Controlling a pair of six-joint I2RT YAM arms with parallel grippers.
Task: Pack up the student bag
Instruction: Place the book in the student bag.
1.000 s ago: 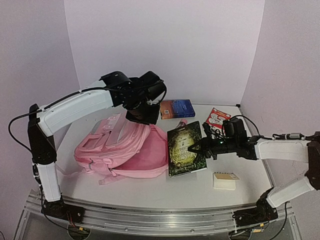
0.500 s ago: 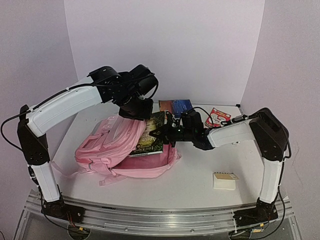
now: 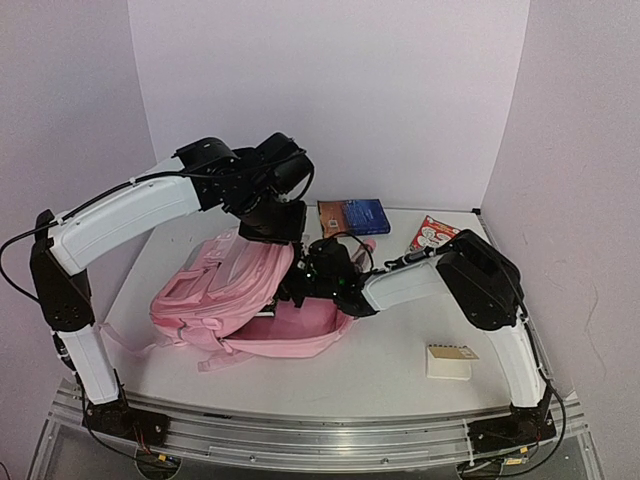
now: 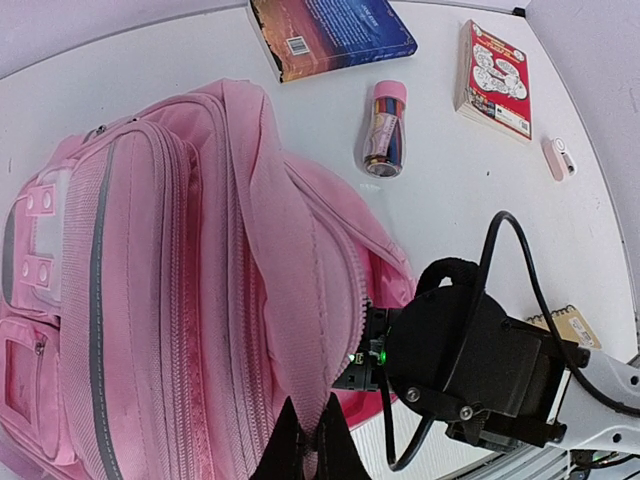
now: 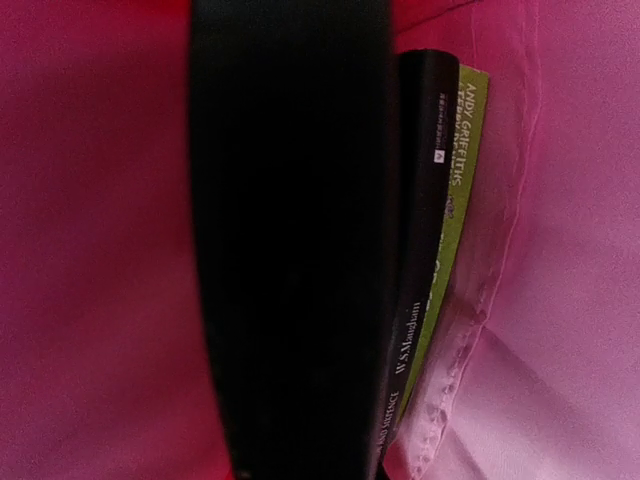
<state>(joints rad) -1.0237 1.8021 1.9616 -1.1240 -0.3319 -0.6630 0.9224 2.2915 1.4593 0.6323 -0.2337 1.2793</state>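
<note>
The pink student bag (image 3: 215, 290) lies on its side on the white table, its main mouth facing right. My left gripper (image 4: 310, 450) is shut on the bag's zip-edged upper flap (image 4: 300, 300) and holds it raised. My right gripper (image 3: 302, 283) reaches into the open mouth, its fingers hidden by the fabric. In the right wrist view a dark book (image 5: 290, 250) fills the middle, held edge-on, with pink lining all around. Beside it inside the bag stand a black spine (image 5: 420, 250) and a green one (image 5: 462, 150).
A blue book (image 3: 353, 216) lies at the back. A pink tube of pencils (image 4: 384, 130) lies by the bag's top. A red and white book (image 3: 435, 236) sits at the back right, with a small white item (image 4: 558, 158) near it. A spiral notepad (image 3: 449, 361) lies front right.
My right gripper has carried the green-covered book left off the table and into the bag's mouth. My left gripper kept hold of the flap and shifted slightly left.
</note>
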